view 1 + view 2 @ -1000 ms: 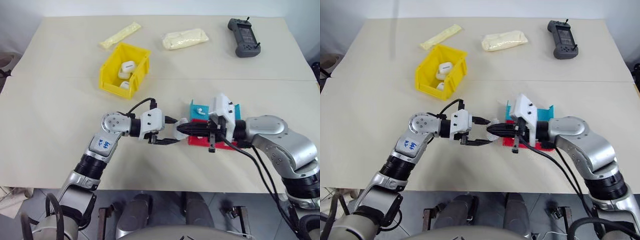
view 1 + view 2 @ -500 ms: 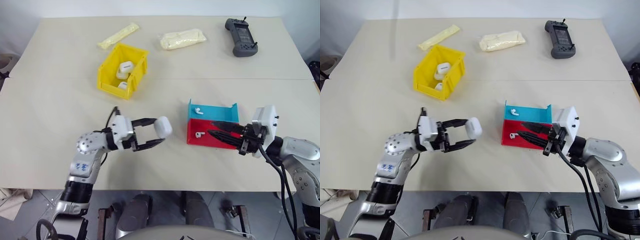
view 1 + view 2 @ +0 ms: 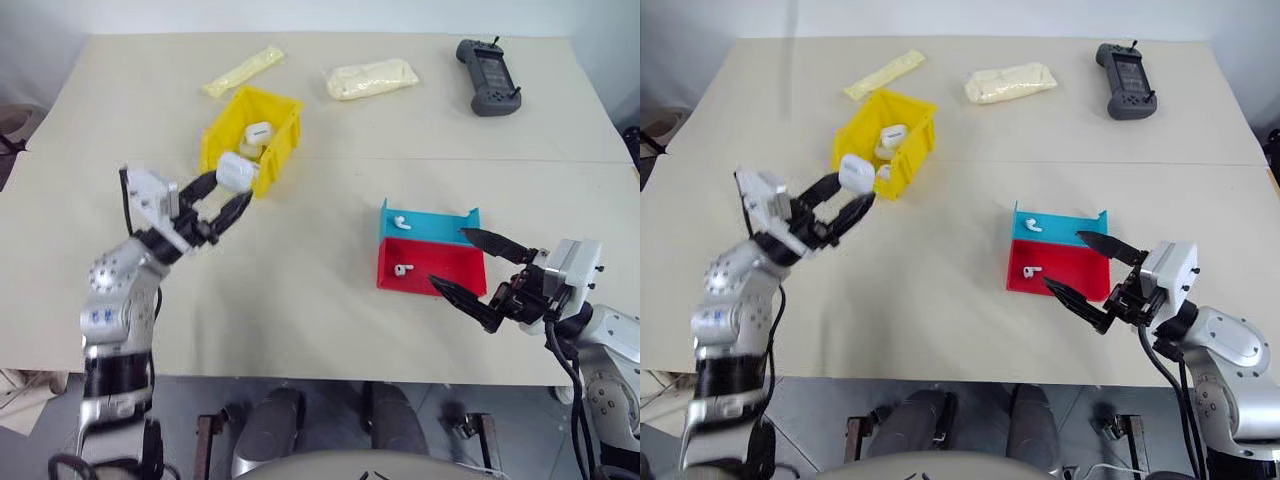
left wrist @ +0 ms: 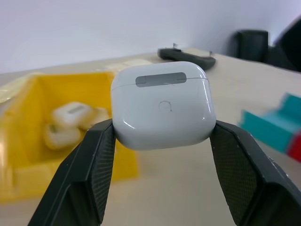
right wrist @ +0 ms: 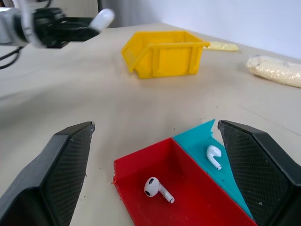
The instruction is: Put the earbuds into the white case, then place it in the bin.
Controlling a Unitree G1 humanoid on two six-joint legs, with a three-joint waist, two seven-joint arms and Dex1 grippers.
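Your white case [image 4: 163, 104] is clamped between the left gripper's [image 3: 222, 195] black fingers [image 4: 96, 162], lid shut, held in the air just in front of the yellow bin [image 3: 222, 128], which already has a few other white cases in it. A second ago both grippers met at the case by the trays; since then the left arm has swung the case away toward the bin and the right gripper [image 3: 1080, 275] has opened and pulled back, its fingers now spread wide and empty. That looks like the final drop, yet two earbuds lie loose, one in the red tray [image 5: 160, 189] and one in the blue tray [image 5: 214, 157]. The case's lid end points up, hinge face toward the wrist; its long axis runs across the fingers
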